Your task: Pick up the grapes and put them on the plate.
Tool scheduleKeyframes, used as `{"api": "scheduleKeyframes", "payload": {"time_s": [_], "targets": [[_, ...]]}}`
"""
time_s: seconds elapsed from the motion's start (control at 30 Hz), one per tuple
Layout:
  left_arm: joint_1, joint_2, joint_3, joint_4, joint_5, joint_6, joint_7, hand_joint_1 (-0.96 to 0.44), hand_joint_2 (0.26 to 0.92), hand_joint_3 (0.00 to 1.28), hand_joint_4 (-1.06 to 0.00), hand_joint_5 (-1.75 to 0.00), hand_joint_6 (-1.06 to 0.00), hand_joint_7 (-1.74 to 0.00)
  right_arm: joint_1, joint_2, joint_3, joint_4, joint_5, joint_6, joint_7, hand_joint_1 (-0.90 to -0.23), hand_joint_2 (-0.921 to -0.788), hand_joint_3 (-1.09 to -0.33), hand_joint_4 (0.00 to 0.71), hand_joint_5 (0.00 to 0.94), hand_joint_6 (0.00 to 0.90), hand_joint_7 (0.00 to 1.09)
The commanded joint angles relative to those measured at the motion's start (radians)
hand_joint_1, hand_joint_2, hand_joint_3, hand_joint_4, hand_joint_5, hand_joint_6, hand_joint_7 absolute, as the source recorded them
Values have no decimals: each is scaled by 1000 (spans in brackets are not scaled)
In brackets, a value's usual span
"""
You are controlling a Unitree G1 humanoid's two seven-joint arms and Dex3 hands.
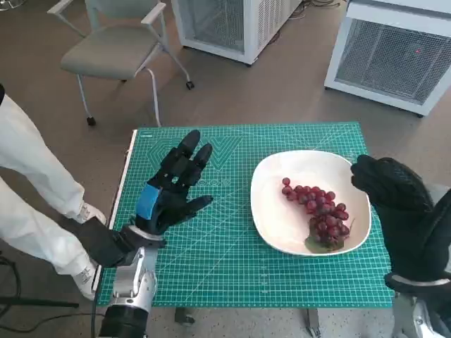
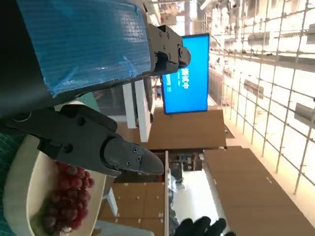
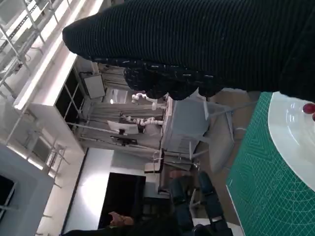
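Note:
A bunch of dark red grapes (image 1: 320,215) lies on the white plate (image 1: 275,211) on the right half of the green mat; the left wrist view shows the grapes (image 2: 66,196) on the plate (image 2: 19,187) too. My left hand (image 1: 173,186) hovers over the mat left of the plate, fingers spread, holding nothing. My gloved right hand (image 1: 394,190) is raised by the plate's right rim, nothing in it; its fingers look loosely curled. In the right wrist view the glove (image 3: 197,44) fills the top and a plate edge (image 3: 290,132) shows.
The green cutting mat (image 1: 211,267) covers the small table. A person in white trousers (image 1: 28,183) stands close at the left. A grey chair (image 1: 116,46) and white cabinets (image 1: 394,49) stand on the floor beyond the table.

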Motion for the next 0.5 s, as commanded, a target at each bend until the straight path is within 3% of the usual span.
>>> {"api": "scheduleKeyframes", "payload": {"time_s": [0.03,0.27,0.5], "targets": [[22,4,4,-33,4,12,2,-335,921,35,-242,-6,-277,-7,6,-4,3,5,6,16,7,-338,-921,-609,425,851,230,1010],[39,13,-1,-53,26,4,5,-244,921,48,-241,-3,-265,-1,4,-2,6,8,5,16,8,-339,-921,-609,423,850,231,1010],[52,26,-3,-63,44,-10,-1,-46,921,186,-235,0,-258,0,5,1,9,8,4,15,7,-340,-921,-608,422,851,231,1010]]}}
